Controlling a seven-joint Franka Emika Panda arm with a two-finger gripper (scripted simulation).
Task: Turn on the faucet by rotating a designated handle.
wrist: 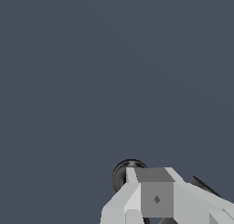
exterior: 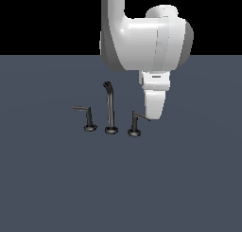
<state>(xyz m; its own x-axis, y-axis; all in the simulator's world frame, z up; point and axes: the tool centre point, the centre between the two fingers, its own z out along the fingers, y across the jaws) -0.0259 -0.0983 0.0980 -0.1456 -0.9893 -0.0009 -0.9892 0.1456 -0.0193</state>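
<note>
The faucet [exterior: 110, 110] stands on the floor as three dark pieces: a tall hooked spout in the middle and a short handle on each side. The designated handle [exterior: 135, 124] is the one on the exterior view's right, and its grey lever [exterior: 141, 115] slants down toward my gripper [exterior: 152, 116]. The tip of the white hand sits right at the lever's outer end; contact is not clear. The fingers show as one mass with no gap, shut on nothing. In the wrist view my gripper [wrist: 153, 182] partly covers a dark round part [wrist: 122, 173] of the faucet.
The other handle [exterior: 90, 118], with a thinner lever, stands on the exterior view's left of the spout. The plain grey-blue floor [exterior: 179, 179] spreads all around. The arm's bulky white link [exterior: 142, 37] hangs above the faucet.
</note>
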